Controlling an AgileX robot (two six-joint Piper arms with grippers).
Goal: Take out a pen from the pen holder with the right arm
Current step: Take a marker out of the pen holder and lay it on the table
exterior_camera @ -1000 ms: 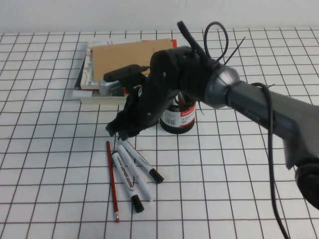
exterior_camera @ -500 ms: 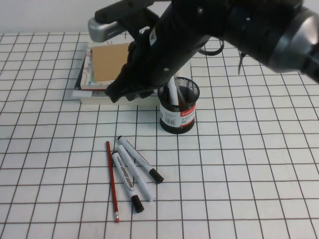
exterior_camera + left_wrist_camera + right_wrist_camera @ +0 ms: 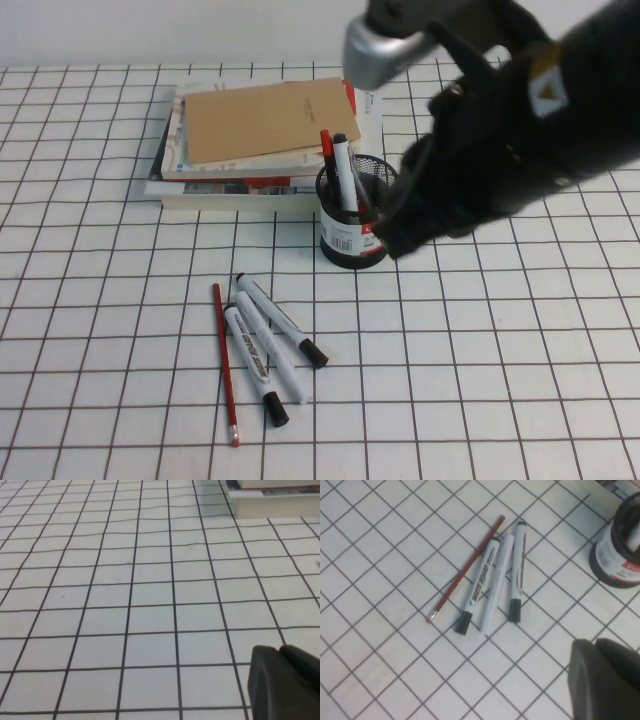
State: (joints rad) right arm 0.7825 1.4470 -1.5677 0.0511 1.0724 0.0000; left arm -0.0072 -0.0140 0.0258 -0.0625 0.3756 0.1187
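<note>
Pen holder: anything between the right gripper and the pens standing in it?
Nothing visible. The right gripper, shut, hangs beside the pen holder on its right; the red pen and marker stick up from its open top, unobstructed. The left gripper hovers over the table elsewhere.

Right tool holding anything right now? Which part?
Nothing held. Right tool shut, empty, raised beside the pen holder; left tool low over the table, also empty.

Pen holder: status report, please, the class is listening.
Right gripper shut, empty, raised right of pen holder. Left gripper shut, low over table. Red pen, black-capped marker in holder; three markers, red pencil lying in front. Nothing blocking.
</note>
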